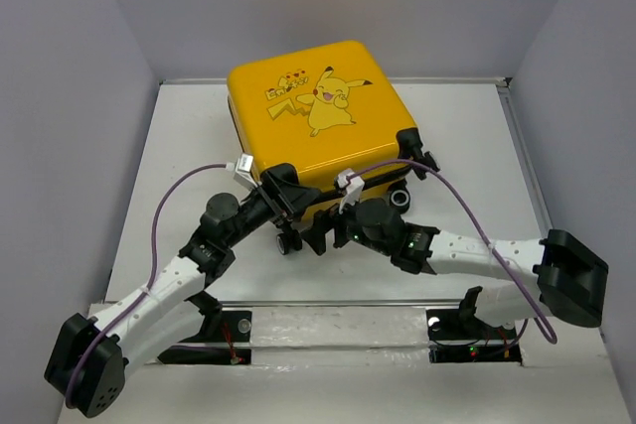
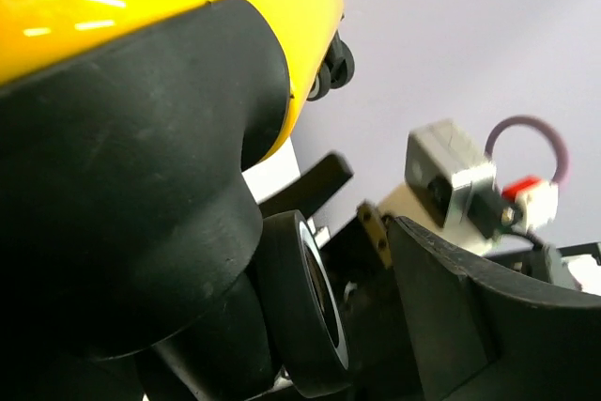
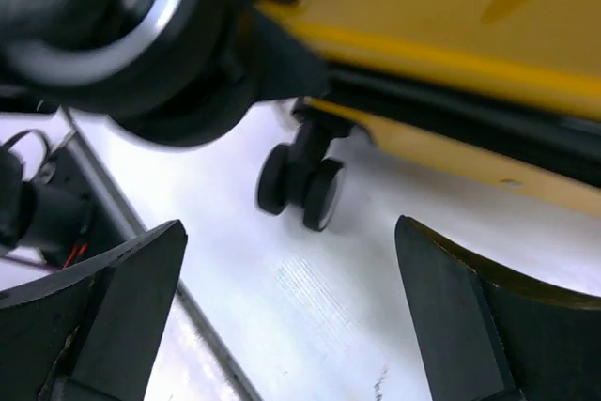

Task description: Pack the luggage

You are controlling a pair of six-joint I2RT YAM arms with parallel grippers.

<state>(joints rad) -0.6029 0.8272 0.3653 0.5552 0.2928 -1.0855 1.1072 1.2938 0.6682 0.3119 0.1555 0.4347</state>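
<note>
The yellow luggage (image 1: 313, 111) with the Pikachu print lies flat and closed at the back middle of the white table. My left gripper (image 1: 281, 189) is at its near-left corner. In the left wrist view (image 2: 310, 326) the jaws stand wide around the black corner housing (image 2: 131, 194) and a black wheel (image 2: 300, 307); only the right finger (image 2: 451, 316) shows. My right gripper (image 1: 333, 227) is low beside the near edge. It is open and empty in its wrist view (image 3: 286, 326), over bare table in front of a twin wheel (image 3: 300, 185) and the yellow shell (image 3: 451, 53).
Grey walls enclose the table (image 1: 467, 146) on three sides, with a raised rim along its edges. Purple cables (image 1: 159, 215) loop above both arms. The table's front strip (image 3: 141, 260) runs well in front of my right gripper. The two wrists are close together.
</note>
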